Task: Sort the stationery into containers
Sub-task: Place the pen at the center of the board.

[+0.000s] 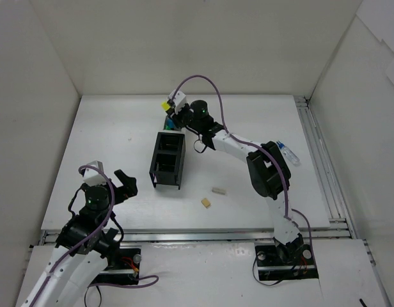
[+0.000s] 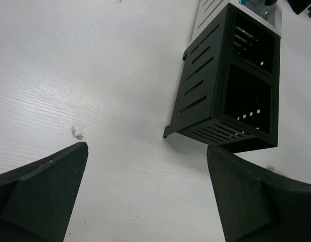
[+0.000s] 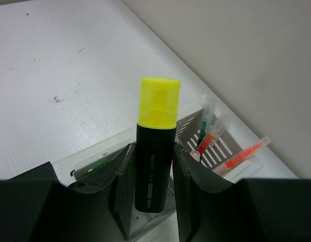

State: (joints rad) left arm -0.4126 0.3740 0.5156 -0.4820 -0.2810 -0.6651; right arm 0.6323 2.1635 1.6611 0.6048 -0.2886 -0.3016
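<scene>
Wide-spread black fingers [image 2: 44, 196] of the left hand [image 2: 148, 201] fill the near view. The jaws stand fully apart with nothing between them, held above the white counter [image 2: 69, 75], and the two black open-frame boxes [image 2: 231, 85] sit at about 1 o'clock. In the top view that hand sits at 8 o'clock of the boxes. The right hand [image 3: 153, 191] is clamped on a black highlighter [image 3: 154, 161] with a yellow cap [image 3: 158, 101], upright between the fingers. It is over the white slotted compartments [image 3: 216, 151] at the 12 o'clock end of the row; whether it touches them I cannot tell. One compartment holds thin pens [image 3: 241, 157] with orange-red ends. Two beige eraser blocks [image 1: 217, 190] lie on the counter at 4 o'clock of the black boxes — near each other, not touching.
</scene>
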